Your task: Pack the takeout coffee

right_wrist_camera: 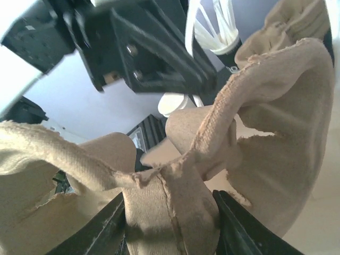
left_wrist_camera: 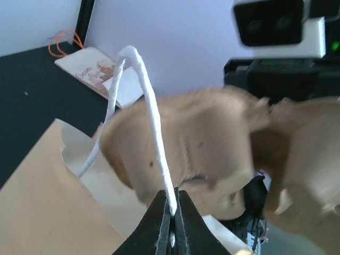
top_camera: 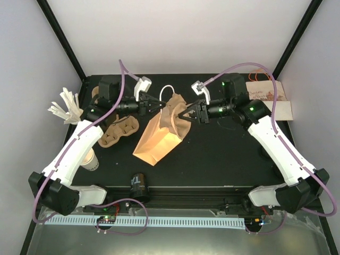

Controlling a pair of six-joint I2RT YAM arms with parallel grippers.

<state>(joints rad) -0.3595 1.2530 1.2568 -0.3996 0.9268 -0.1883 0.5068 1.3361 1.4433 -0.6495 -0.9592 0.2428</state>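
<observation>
My left claw (left_wrist_camera: 171,215) is pinched tight on the white handle (left_wrist_camera: 152,122) of the paper bag (top_camera: 156,141) mid-table, while my right claw (right_wrist_camera: 170,212), partly open, grips the pulp cup carrier (right_wrist_camera: 265,106) at the bag's far mouth.

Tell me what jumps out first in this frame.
Both arms meet mid-table at the brown paper bag: the left gripper pinches its white handle, while the right gripper grips a pulp cup carrier at the bag's mouth. A second carrier lies left of the bag.
</observation>
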